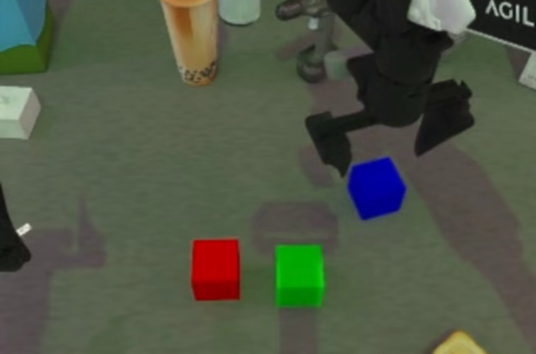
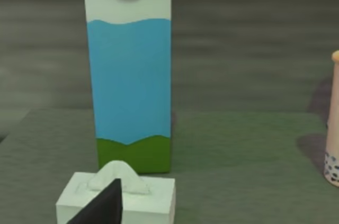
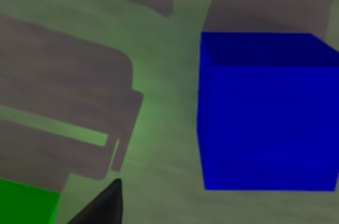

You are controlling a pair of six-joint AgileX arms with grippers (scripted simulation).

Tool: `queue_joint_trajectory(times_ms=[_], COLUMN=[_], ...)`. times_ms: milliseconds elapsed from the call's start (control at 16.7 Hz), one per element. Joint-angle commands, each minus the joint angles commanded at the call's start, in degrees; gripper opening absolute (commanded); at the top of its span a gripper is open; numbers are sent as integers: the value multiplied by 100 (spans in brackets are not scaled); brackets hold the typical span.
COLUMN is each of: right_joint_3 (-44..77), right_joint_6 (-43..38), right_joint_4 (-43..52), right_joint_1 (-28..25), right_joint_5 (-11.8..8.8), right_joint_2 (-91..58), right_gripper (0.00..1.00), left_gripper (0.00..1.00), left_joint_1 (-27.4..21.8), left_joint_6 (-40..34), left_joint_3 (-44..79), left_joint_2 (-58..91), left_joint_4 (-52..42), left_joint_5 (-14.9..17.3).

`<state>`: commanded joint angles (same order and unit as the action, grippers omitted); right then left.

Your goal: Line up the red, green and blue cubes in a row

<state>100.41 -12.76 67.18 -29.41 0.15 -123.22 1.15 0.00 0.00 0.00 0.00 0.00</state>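
The left gripper point(image 1: 10, 245) is sitting half cut off, well left of the red cube point(image 1: 215, 269); its jaws cannot be judged. The green cube point(image 1: 300, 274) is lying squarely just right of red. The blue cube point(image 1: 377, 187) is sitting skewed, up-right of green, beneath the right gripper point(image 1: 389, 141), whose fingers are spread, gripping nothing.

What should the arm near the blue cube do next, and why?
Probably lower the right gripper around the blue cube and close. Its jaws are open just above that cube, which sits off the line formed by the red cube and green cube.
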Motion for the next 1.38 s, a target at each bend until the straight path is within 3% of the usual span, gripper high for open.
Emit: queue_joint_trajectory(times_ms=[300, 720, 1020, 1380], right_joint_3=[-97, -994, -1107, -1107], right_joint_6=[-12, -16, -17, -17], right_joint_4=[-98, -1579, -1737, -1737], right_joint_1=[-18, -8, -9, -9], right_joint_5=[1, 5, 6, 6], right_joint_2=[-8, -547, -630, -630], right_gripper=[100, 100, 100, 55], left_gripper=[100, 100, 100, 100], left_joint_1=[0, 0, 0, 0], left_joint_6=[0, 0, 0, 0], left_joint_3=[0, 0, 0, 0], left_joint_2=[0, 0, 0, 0], left_joint_4=[0, 0, 0, 0], left_joint_5=[0, 0, 0, 0])
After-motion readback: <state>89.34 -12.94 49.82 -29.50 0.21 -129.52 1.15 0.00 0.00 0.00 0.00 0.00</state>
